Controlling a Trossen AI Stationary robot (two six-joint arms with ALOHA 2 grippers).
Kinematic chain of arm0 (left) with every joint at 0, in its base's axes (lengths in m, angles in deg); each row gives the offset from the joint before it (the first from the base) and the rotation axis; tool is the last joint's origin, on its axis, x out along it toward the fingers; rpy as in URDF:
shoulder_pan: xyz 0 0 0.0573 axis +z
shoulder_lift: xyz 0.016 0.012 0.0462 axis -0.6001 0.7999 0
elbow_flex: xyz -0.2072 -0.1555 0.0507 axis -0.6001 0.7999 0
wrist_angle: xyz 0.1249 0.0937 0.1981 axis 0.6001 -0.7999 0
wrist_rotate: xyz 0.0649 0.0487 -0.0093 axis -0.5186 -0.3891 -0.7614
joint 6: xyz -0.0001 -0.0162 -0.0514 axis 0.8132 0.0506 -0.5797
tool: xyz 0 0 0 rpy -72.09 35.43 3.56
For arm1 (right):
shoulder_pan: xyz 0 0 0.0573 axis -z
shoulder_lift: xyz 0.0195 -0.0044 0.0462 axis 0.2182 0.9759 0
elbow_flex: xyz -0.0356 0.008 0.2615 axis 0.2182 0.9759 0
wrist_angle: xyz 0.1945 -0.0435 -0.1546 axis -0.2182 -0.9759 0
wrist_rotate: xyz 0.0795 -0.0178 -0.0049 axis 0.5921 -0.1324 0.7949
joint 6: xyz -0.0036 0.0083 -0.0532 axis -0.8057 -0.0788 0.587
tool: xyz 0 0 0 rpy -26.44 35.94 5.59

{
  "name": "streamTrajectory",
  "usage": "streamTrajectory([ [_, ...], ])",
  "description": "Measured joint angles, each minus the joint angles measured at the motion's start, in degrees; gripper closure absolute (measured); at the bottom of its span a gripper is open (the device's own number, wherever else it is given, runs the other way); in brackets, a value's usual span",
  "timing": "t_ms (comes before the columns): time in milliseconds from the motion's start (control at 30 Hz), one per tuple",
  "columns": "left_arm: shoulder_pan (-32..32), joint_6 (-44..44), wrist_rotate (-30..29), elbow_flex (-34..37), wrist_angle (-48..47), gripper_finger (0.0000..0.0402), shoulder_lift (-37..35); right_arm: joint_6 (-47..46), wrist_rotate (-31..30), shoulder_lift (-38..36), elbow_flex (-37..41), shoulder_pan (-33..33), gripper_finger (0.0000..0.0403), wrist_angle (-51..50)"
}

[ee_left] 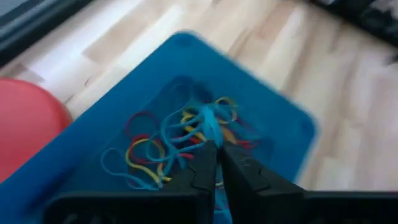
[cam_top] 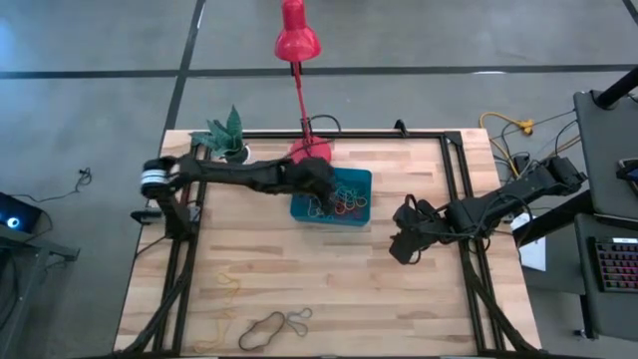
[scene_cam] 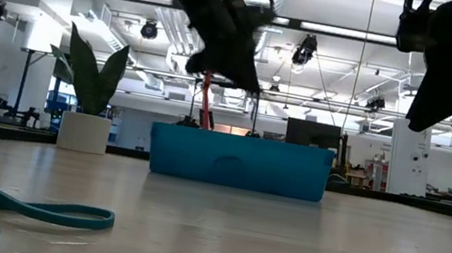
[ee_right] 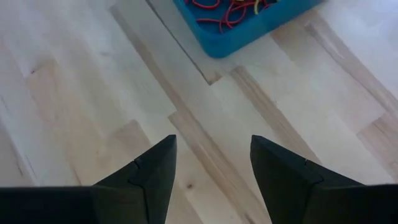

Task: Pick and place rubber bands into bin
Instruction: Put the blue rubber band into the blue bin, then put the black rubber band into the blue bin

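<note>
The teal-blue bin [cam_top: 299, 211] stands on the far middle of the wooden table and holds several rubber bands [cam_top: 344, 202] in red, yellow and blue. My left gripper [cam_top: 324, 184] hovers over the bin's left part, shut on a light-blue rubber band [ee_left: 202, 121]. My right gripper [ee_right: 212, 152] stands open above bare wood to the right of the bin [ee_right: 214, 46], with nothing between its fingers. More rubber bands [cam_top: 274, 324] lie loose near the table's front edge, and one teal band [scene_cam: 20, 202] lies flat close to the low camera. My left gripper pinches the light-blue band [ee_left: 210, 138] between its two fingertips, slanting down from the table's left. The band's loops spread out beyond the tips over the bands in the bin [ee_left: 273, 118]. Whether it touches them I cannot tell.
A red desk lamp [cam_top: 297, 40] has its round base [ee_left: 25, 124] just behind the bin's far left corner. A small potted plant [cam_top: 227, 135] stands at the far left. Yellowish bands [cam_top: 224, 289] lie at the front left. A dark frame borders the table.
</note>
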Motion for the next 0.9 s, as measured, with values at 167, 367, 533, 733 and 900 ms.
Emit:
streamTrajectory([
  [167, 0.35, 0.44, 1.27, -3.49, -5.14, 0.0335, 4.78, 4.89, 0.28, 0.0, -0.16, -1.19, 0.0211, 3.69],
  [367, -0.33, 0.49, 2.81, -3.8, -11.78, 0.0234, 3.27, 9.01, 0.42, 0.0, -0.2, -1.48, 0.0211, 5.79],
  [533, -6.85, 6.38, 12.38, -3.8, -18.58, 0.0197, -4.09, 14.78, 0.24, 0.16, -0.07, -1.48, 0.0211, 6.01],
  [733, -24.4, 0.71, 0.5, -2.44, -27.36, 0.0214, -8.51, 21.89, 0.23, 3.92, 0.0, -0.91, 0.0211, 6.72],
  [900, -35.23, -21.52, -1.05, 0.7, -28.67, 0.0219, -7.35, 25.1, 0.75, 9.59, -0.42, -0.61, 0.0211, 6.95],
])
